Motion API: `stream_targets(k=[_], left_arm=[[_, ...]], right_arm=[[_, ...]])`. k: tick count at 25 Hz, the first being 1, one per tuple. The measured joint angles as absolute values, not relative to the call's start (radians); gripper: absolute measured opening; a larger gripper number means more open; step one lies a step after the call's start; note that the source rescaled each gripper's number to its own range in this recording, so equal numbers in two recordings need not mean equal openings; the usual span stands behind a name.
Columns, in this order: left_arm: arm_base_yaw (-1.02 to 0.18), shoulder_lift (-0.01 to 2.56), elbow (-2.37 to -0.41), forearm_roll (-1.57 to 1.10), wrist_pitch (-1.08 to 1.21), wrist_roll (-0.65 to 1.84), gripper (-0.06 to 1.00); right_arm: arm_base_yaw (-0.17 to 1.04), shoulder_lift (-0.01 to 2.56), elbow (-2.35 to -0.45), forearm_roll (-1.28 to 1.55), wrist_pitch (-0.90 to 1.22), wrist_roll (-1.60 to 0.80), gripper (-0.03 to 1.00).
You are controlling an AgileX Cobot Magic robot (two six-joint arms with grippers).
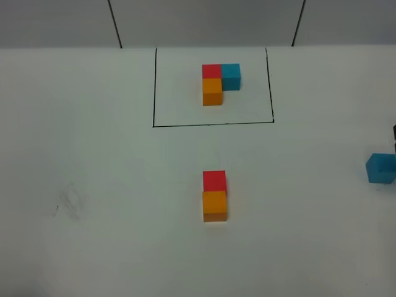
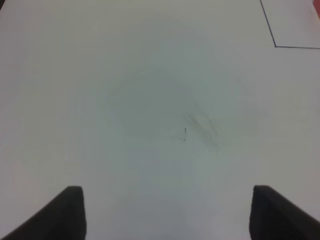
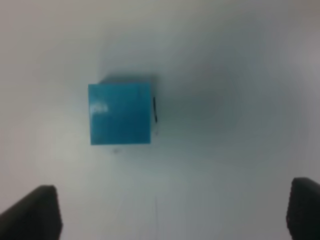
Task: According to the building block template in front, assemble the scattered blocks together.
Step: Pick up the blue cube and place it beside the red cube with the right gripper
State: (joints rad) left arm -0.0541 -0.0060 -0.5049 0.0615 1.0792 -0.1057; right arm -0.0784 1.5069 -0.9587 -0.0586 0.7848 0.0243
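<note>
White table [image 1: 93, 154] carries everything. Near its far edge the template [image 1: 219, 83] sits inside a black frame [image 1: 213, 124]. It is an L with red at the corner, blue to the right and orange on the near side.

Well apart from it, nearer the camera, the red block [image 1: 215, 180] and orange block [image 1: 215, 205] touch face to face. The pair's long axis runs far-to-near, in line with the template's red-orange leg, and red is at the end toward the template.

The blue block [image 1: 380, 168] lies alone at the right edge of the high view, slightly cut off there. A dark sliver just above it may be part of the right arm, but too little shows to tell.

The right gripper [image 3: 172, 212] hangs over this block, which lies ahead of the wide-spread fingers [image 3: 35, 212], not between them. That view is blurred.

The left gripper [image 2: 167, 212] hangs over the table by a faint smudge [image 2: 202, 127]. Its fingers [image 2: 65, 215] are wide and hold nothing, and only their tips show.
</note>
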Motion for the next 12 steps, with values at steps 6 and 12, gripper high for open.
stream_targets(k=[6, 12], left_arm=[[-0.054, -0.006, -0.505, 0.061, 1.079, -0.106, 0.52], [-0.054, -0.006, -0.505, 0.061, 1.079, -0.106, 0.52]], right_arm=[[-0.078, 1.572, -0.954, -0.054, 0.708, 0.024, 0.83], [-0.078, 1.600, -0.908, -0.028, 0.617, 0.022, 0.82]])
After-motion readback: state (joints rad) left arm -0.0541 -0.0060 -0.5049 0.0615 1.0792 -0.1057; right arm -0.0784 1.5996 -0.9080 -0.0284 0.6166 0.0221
